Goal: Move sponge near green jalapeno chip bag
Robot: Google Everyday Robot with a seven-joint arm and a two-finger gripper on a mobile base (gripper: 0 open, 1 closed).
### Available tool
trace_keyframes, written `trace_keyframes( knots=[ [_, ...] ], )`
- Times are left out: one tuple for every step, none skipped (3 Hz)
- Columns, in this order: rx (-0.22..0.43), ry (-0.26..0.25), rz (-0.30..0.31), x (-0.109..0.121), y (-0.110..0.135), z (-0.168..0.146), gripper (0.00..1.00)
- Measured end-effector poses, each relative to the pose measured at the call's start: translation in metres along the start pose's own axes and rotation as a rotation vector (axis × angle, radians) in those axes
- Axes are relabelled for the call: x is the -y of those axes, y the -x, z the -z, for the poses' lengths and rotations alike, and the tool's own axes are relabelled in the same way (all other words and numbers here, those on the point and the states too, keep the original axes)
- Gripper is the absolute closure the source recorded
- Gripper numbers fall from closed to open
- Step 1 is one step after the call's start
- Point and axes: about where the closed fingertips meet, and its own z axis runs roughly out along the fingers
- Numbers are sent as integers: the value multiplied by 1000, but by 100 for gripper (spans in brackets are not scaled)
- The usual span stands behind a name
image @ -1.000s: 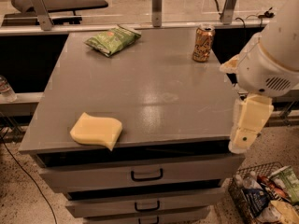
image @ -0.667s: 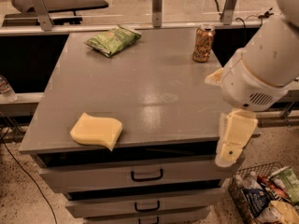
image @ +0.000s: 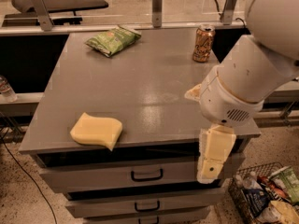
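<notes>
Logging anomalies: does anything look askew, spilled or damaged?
Nothing spilled or damaged. Only the sponge sits at the front-left edge of the tabletop, a corner reaching the lip. The green chip bag lies flat at the back, the can upright. The pincer hangs beyond the front-right edge.

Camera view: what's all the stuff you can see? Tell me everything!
sponge: one, pale yellow, table's front left edge.
green jalapeno chip bag: one, green, table's back left.
can: one, gold, table's back right.
table: one, grey, centre.
drawers: three showing, grey, under the table.
basket: one, wire, floor bottom right, holding snack packets.
arm: one, white, right side.
gripper: one, cream-yellow, hanging before the drawers, above and beyond the table's front right edge.
</notes>
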Motion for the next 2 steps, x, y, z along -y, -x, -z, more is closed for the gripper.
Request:
trace_keyframes(
  knots=[
    [42, -5, 15, -1, 13, -3, 0],
    [135, 1, 57, -10, 61, -24, 0]
  ],
)
